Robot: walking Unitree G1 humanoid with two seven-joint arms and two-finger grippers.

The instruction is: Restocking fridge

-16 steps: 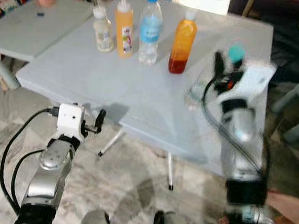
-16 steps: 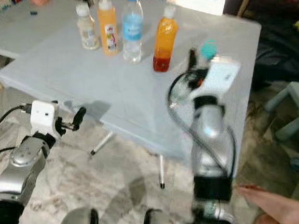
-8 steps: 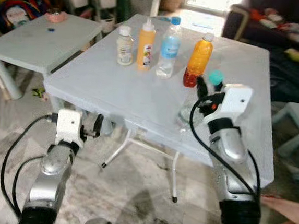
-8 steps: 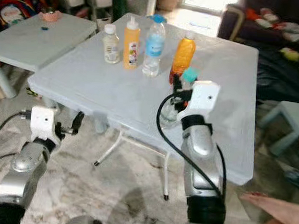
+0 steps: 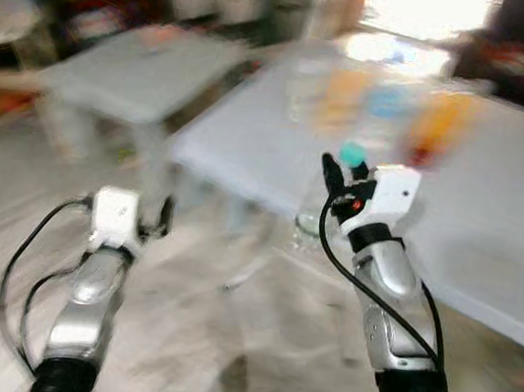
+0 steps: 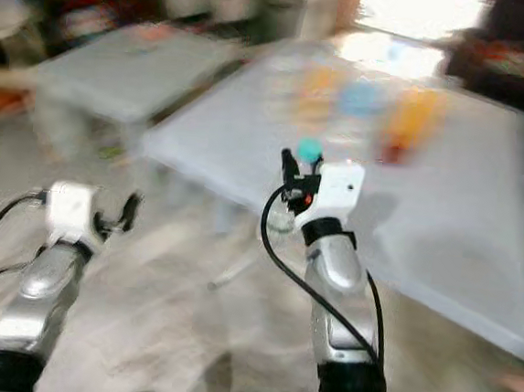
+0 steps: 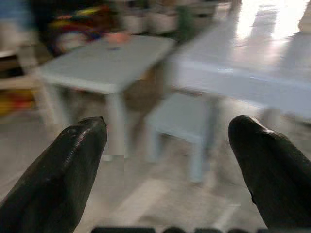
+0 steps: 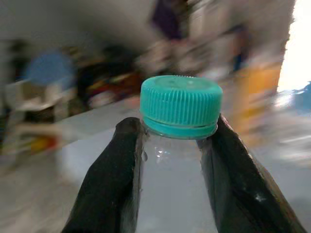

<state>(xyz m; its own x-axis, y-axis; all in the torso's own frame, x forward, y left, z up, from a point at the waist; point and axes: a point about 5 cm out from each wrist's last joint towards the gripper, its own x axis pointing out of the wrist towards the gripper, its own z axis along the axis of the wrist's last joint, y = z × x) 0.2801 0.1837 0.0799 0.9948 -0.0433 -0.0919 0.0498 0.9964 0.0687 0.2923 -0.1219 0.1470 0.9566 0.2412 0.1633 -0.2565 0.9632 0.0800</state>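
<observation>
Bottle [image 8: 177, 160] of clear plastic with a teal cap [image 8: 180, 105] is clamped just under that cap by the right gripper [image 8: 177, 145], one black finger [image 8: 114, 179] pressed to each side of its neck, and it hangs upright from the gripper in the air. Beyond the right gripper stands the large pale bench [image 5: 481, 215], heavily blurred, carrying smeared shapes in orange and blue that look like more bottles [image 5: 393, 111]; they sit well past the held bottle and higher in the head views. A smaller pale bench [image 7: 104, 65] lies ahead of the left gripper [image 7: 172, 167], with a low stool [image 7: 182, 121] nearer to it. The left gripper is held out over the floor [image 5: 232, 331] at about the height of the large bench's top, its fingers [image 7: 63, 174] spread wide with nothing between them.
</observation>
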